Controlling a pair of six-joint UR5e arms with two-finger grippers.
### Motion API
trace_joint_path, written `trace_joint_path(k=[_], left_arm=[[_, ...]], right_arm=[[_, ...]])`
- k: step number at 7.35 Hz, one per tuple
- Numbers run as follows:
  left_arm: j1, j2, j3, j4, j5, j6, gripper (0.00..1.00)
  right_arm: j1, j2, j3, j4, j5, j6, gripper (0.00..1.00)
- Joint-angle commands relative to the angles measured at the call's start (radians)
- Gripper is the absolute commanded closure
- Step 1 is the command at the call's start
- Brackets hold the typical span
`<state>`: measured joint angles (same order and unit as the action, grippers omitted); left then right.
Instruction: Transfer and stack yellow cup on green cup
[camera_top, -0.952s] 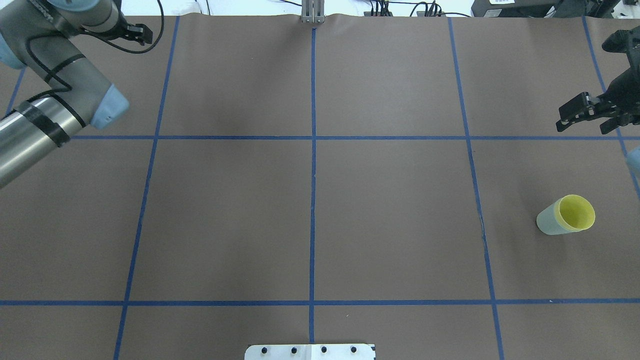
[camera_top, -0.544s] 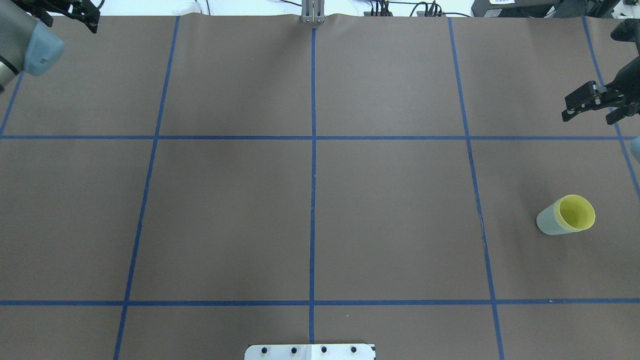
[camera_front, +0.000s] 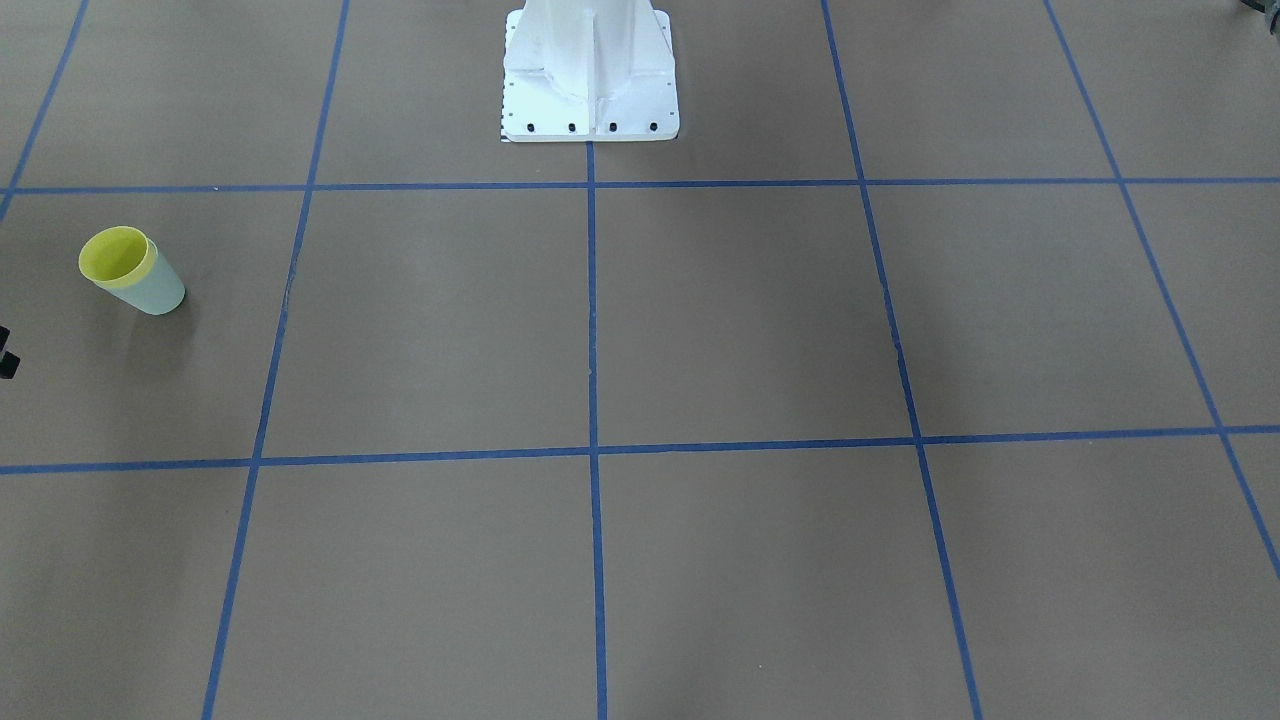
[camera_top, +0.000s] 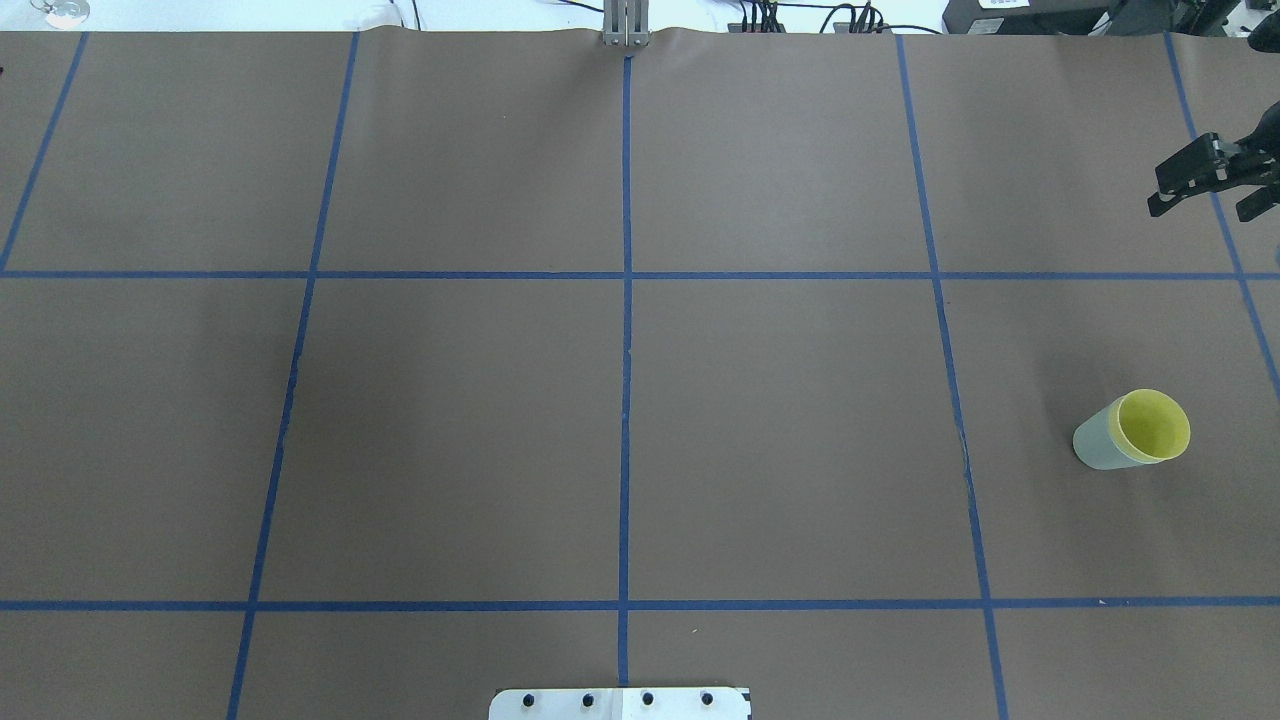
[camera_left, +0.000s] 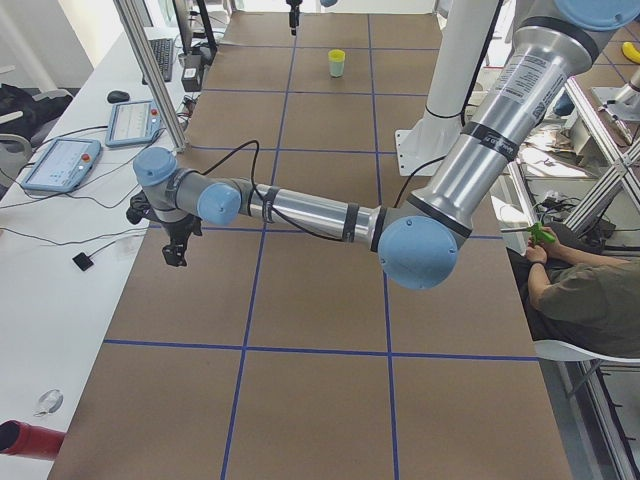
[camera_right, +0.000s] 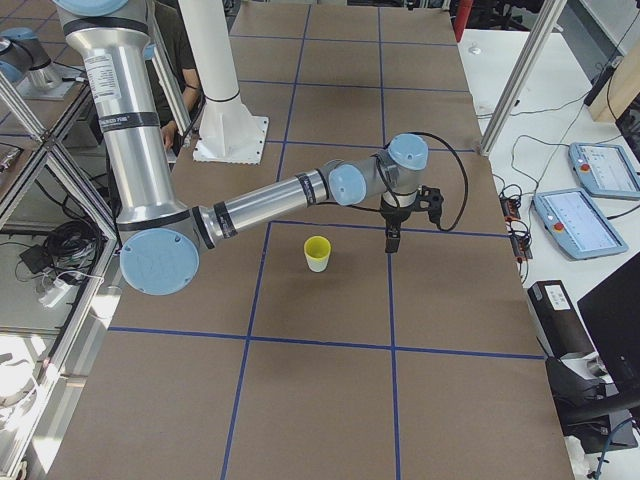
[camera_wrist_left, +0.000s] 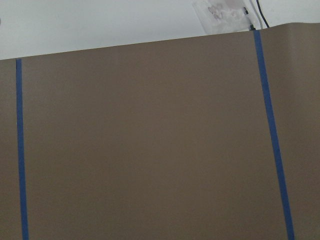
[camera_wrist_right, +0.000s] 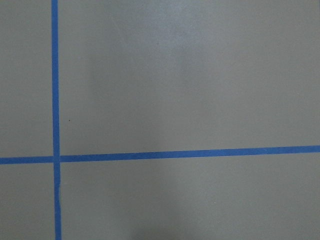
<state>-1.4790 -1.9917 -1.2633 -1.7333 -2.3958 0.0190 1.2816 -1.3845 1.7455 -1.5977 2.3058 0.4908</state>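
Yellow cup (camera_top: 1155, 425) sits nested in green cup (camera_top: 1098, 447). Right gripper (camera_top: 1200, 203) near green cup, fingers spread, empty. Left gripper (camera_left: 175, 250) well away; open, empty.

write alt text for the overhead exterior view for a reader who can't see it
A yellow cup sits nested inside a pale green cup, upright on the right side of a brown table gridded with blue tape. The right gripper hangs open and empty near the far right edge, apart from the cups.
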Motion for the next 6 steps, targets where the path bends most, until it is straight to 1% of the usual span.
trace_joint_path(k=[1,2,3,4,6], left_arm=[[-0.052,0.214,-0.127,-0.05,0.045,0.154,0.0],[-0.053,0.313,-0.234,-0.048,0.096,0.154,0.0],[-0.055,0.4,-0.292,-0.046,0.142,0.154,0.0],[-0.055,0.453,-0.318,-0.058,0.126,0.148,0.0],[-0.053,0.5,-0.332,-0.061,0.109,0.021,0.0]], right_arm=[[0.048,-0.043,0.0,-0.001,0.01,-0.034,0.0],[0.079,-0.066,-0.001,-0.002,0.01,-0.104,0.0],[0.084,-0.08,-0.001,-0.004,0.009,-0.127,0.0],[0.087,-0.09,-0.003,-0.005,0.009,-0.13,0.0],[0.085,-0.094,-0.003,-0.011,0.004,-0.135,0.0]])
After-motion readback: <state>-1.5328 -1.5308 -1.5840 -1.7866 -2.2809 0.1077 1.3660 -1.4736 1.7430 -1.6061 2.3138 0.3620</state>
